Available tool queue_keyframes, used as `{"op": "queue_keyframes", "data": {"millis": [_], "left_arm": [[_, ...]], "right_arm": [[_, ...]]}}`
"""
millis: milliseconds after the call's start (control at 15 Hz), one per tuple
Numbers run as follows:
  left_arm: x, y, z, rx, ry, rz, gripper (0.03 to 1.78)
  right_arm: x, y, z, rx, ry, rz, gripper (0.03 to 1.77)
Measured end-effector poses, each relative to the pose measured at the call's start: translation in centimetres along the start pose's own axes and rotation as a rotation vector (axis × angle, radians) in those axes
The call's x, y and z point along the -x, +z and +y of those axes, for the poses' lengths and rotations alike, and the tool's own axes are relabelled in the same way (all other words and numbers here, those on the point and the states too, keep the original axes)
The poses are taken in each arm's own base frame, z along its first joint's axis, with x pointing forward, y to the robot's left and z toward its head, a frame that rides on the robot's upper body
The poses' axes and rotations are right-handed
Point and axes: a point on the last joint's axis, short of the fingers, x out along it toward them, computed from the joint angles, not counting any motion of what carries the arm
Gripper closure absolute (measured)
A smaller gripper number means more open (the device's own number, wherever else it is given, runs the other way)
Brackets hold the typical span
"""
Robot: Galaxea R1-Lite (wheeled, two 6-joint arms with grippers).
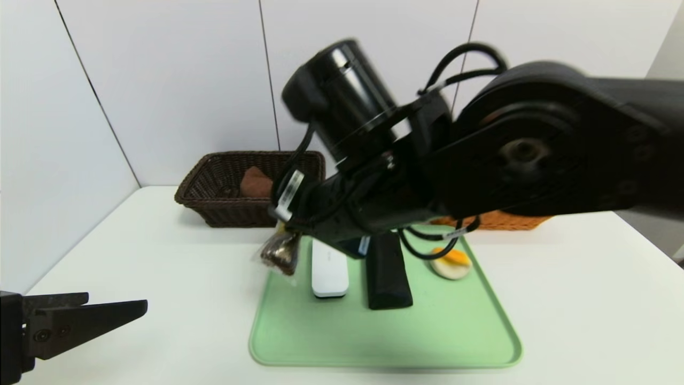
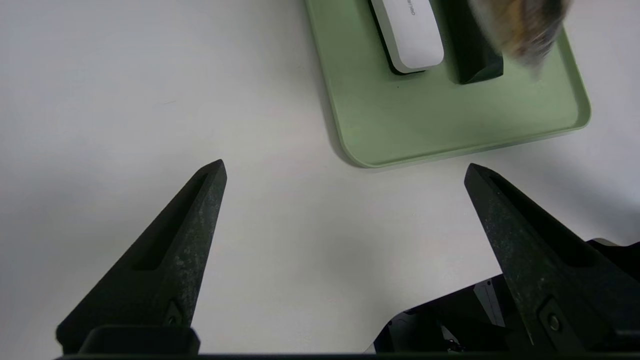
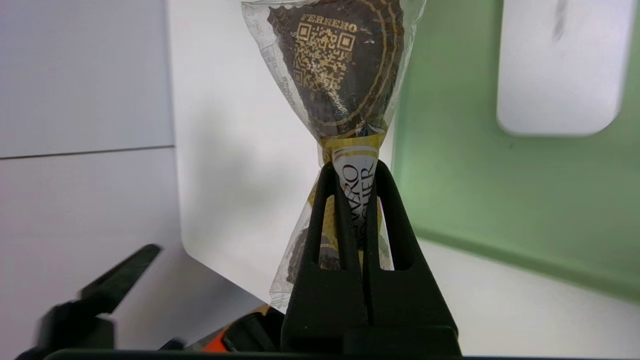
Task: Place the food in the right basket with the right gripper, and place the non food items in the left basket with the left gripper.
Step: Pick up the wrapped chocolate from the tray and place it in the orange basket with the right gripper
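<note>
Both grippers show: right gripper (image 3: pixel 356 167) jaws clamp the sweets strip (image 3: pixel 334 75) above the tray (image 1: pixel 331 342); left gripper (image 2: pixel 345 170) jaws gape.

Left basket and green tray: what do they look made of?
Left basket: dark brown woven wicker, matte; the weave shows along its flared sides. Green tray: probably smooth moulded plastic or silicone, judging by its even pale green surface and rounded raised rim.

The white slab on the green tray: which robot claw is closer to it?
Right. The right gripper, shut on the sweets strip, is well above and to one side of the white slab. The left gripper waits open over the table, well off the green tray.
</note>
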Motion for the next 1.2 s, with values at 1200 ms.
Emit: {"op": "queue_keyframes", "data": {"millis": [1200], "left_arm": [[-0.7,1.1,-0.3,0.001,-0.003,0.010,0.12]], "right_arm": [[1.7,21.8,-24.3,-0.506,-0.297,-0.417,1.73]]}}
